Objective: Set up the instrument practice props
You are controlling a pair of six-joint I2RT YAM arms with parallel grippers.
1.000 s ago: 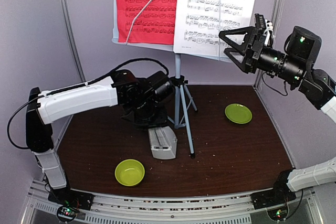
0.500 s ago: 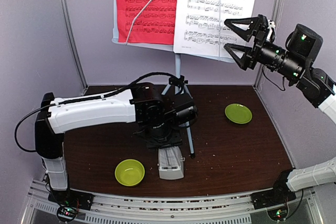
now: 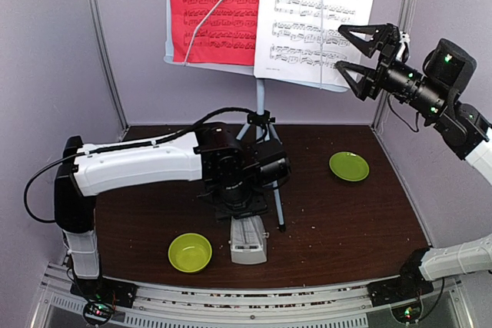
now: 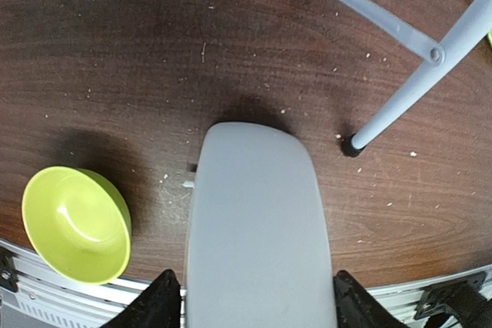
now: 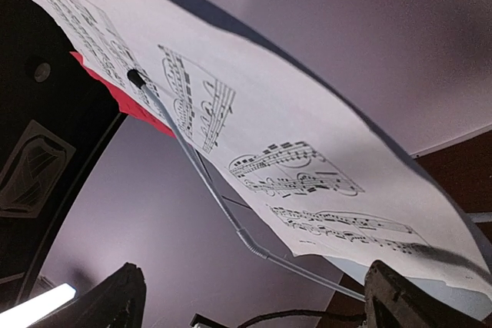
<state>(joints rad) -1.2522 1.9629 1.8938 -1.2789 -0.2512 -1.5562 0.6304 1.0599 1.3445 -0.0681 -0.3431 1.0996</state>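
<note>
The music stand stands at the back on tripod legs, its desk carrying a red sheet and a white sheet under thin wire holders. My left gripper is opening around the pale-grey metronome, low near the table's front edge; it fills the left wrist view between my fingers. My right gripper is open and empty, raised beside the white sheet's lower right corner. The right wrist view shows that sheet and a wire holder.
A lime-green bowl sits at the front left, right beside the metronome, and shows in the left wrist view. A flat green plate lies at the right. A stand leg's foot rests just beyond the metronome.
My left gripper has carried the metronome toward the front edge and a little right. My right gripper has drawn back to the right from the white sheet, staying open.
</note>
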